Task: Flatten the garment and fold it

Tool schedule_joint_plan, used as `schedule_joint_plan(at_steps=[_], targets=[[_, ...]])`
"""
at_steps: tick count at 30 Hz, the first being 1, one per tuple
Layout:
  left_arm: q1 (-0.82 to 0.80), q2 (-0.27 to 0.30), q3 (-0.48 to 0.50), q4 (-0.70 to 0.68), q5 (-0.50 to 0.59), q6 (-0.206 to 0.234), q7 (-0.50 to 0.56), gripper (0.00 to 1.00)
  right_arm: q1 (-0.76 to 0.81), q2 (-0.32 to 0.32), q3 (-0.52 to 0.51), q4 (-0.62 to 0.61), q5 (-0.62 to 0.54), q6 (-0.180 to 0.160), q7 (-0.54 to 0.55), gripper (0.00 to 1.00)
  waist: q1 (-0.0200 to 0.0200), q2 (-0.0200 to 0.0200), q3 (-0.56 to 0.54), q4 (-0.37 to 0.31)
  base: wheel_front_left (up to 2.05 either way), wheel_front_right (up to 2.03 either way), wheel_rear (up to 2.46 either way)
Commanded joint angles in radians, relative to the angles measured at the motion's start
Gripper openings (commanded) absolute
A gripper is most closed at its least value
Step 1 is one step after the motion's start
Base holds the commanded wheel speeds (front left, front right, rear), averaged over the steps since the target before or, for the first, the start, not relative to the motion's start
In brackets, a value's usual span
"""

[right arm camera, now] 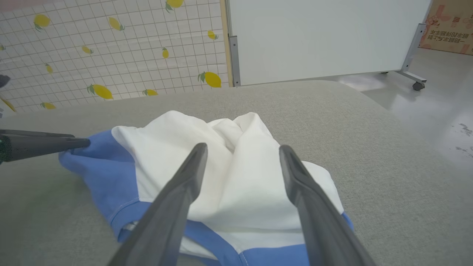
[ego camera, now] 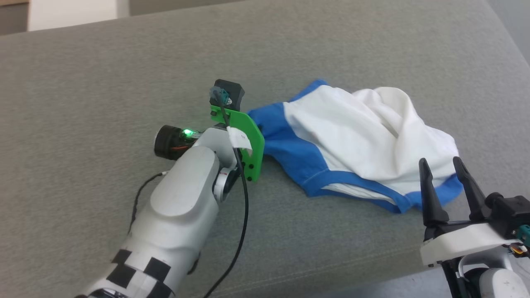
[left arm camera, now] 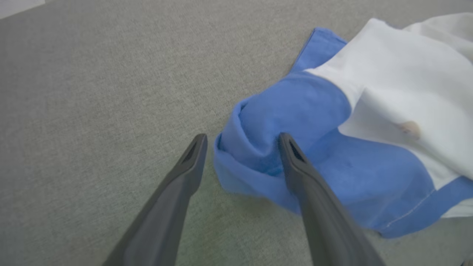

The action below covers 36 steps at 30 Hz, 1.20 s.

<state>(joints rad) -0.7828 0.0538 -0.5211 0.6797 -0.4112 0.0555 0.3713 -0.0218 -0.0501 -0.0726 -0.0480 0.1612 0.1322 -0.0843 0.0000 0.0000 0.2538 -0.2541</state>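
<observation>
Grey fabric surface [ego camera: 103, 74] carries the garment [ego camera: 364, 136], a crumpled heap right of centre in the head view, with the white body bunched and a blue sleeve tucked beneath. The right gripper [ego camera: 439, 160] stands at its near edge, fingers apart. Left wrist view: the left gripper [left arm camera: 242, 140] straddles the rolled blue sleeve end, fingers apart, nothing clamped. Right wrist view: spread fingers hang over the white folds, empty. Flattening looks barely begun; next, probably pinch the sleeve and draw it outward.
</observation>
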Motion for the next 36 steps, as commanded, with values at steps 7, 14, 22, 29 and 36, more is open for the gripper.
schedule_joint_plan(at_steps=[7, 14, 22, 29, 36], targets=[[-0.05, 0.042, -0.055, 0.131, 0.029, 0.001, 0.206, 1.0, -0.016, 0.0, 0.027, 0.028, 0.018, -0.002, -0.019, 1.0, 0.0, 0.0, 0.031, -0.058, 0.0, 0.0, 0.0], [-0.023, 0.06, -0.009, 0.063, 0.006, 0.031, 0.077, 0.0, -0.014, 0.0, 0.029, 0.035, 0.018, -0.002, -0.02, 1.0, 0.0, 0.0, 0.006, -0.033, 0.0, 0.0, 0.0], [0.089, 0.108, 0.155, -0.12, -0.048, 0.135, -0.306, 0.0, -0.006, 0.0, 0.009, 0.018, 0.002, -0.002, -0.005, 1.0, 0.0, 0.0, -0.045, 0.048, 0.0, 0.0, 0.0], [0.32, 0.199, 0.292, -0.296, -0.116, 0.222, -0.369, 0.0, 0.016, 0.0, -0.009, -0.009, -0.009, -0.002, 0.025, 1.0, 0.0, 0.0, -0.089, 0.13, 0.0, 0.0, 0.0], [0.584, 0.255, 0.343, -0.444, -0.157, 0.297, -0.293, 0.0, 0.034, 0.0, -0.018, -0.023, -0.008, -0.002, 0.052, 1.0, 0.0, 0.0, -0.107, 0.189, 0.0, 0.0, 0.0]])
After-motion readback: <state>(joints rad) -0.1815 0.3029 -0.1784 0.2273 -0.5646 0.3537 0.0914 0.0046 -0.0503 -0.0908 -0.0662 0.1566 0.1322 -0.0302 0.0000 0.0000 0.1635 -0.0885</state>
